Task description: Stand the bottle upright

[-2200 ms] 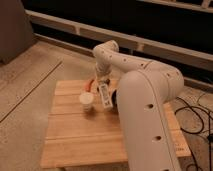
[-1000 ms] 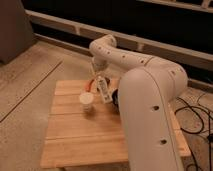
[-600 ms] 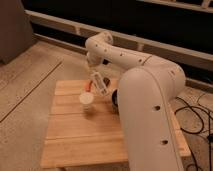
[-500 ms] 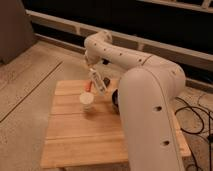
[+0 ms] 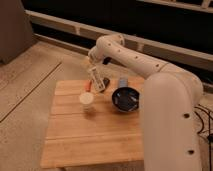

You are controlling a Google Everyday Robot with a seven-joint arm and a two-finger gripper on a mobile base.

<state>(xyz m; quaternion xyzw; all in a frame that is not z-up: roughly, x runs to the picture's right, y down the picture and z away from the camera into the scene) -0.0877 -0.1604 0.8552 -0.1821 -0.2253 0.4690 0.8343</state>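
Note:
The bottle (image 5: 94, 77), slim and whitish, hangs almost upright with a slight tilt just above the back of the wooden table (image 5: 75, 135). My gripper (image 5: 92, 66) comes down from the white arm's bent wrist and is shut on the bottle's upper end. The bottle's lower end is close to the tabletop, beside a small dark shape that I cannot make out.
A short white cup (image 5: 86, 99) stands in front of the bottle, with a small orange-red object (image 5: 88, 86) just behind it. A dark bowl (image 5: 125, 98) sits to the right and a small blue item (image 5: 122, 81) lies behind it. The robot's white body (image 5: 170, 125) fills the right side.
The gripper has moved up and to the left with the bottle in it, and the bottle has swung from lying tilted near the bowl to nearly upright behind the cup.

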